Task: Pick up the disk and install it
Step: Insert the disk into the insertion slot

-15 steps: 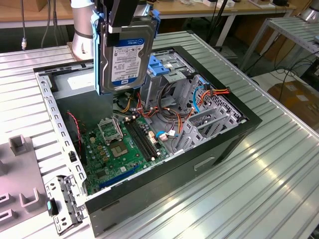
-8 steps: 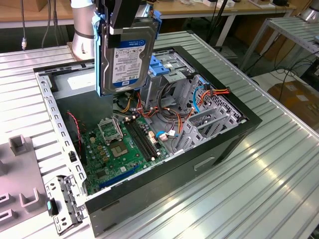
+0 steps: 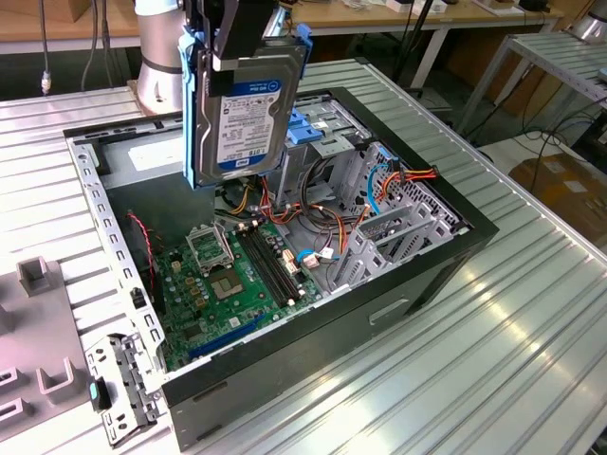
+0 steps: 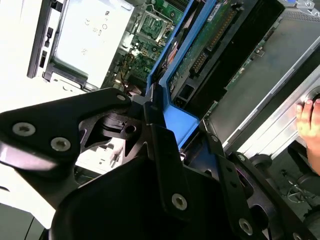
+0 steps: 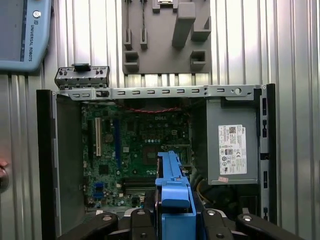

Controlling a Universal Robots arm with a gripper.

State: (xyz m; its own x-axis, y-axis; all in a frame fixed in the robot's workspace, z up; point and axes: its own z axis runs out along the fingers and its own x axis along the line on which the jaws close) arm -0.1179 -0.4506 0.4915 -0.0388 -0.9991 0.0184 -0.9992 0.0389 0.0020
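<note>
Tool (image 3: 237, 55) grips disk (image 3: 248, 118) by top edge; disk hangs upright over open case (image 3: 398, 308)

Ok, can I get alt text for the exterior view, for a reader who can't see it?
The arm's gripper holds the disk upright, label towards the camera, above an open computer case lying on a ribbed metal table. Inside the case are a green motherboard and bundles of coloured cables.

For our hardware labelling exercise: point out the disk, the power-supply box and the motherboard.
disk (image 3: 248, 114), exterior view, on its label.
power-supply box (image 5: 233, 144), first wrist view, on its sticker.
motherboard (image 3: 230, 286), exterior view, at its centre.
</note>
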